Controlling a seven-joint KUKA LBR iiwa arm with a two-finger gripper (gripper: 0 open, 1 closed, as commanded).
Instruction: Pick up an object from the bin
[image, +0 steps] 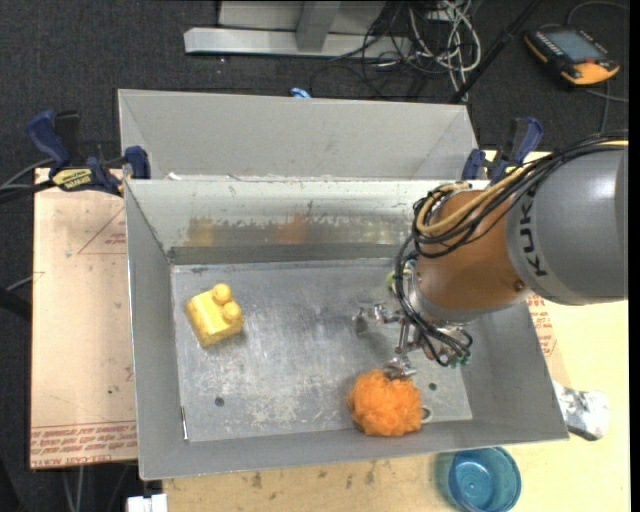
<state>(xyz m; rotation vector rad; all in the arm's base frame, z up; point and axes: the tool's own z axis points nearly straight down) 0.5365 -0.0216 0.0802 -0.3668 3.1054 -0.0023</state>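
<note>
Camera view: the hand (402, 369) hangs at the far edge of a fluffy orange ball (386, 406) lying near the front wall of the bin (290, 360); whether it is open or closed cannot be told. Nothing appears lifted yet, so grasp and raise remain.

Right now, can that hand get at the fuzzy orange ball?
Probably yes. The hand hangs right by the fuzzy orange ball near the front wall of the bin, nothing lying between them. The yellow block sits far off at the left, out of the way.
</note>
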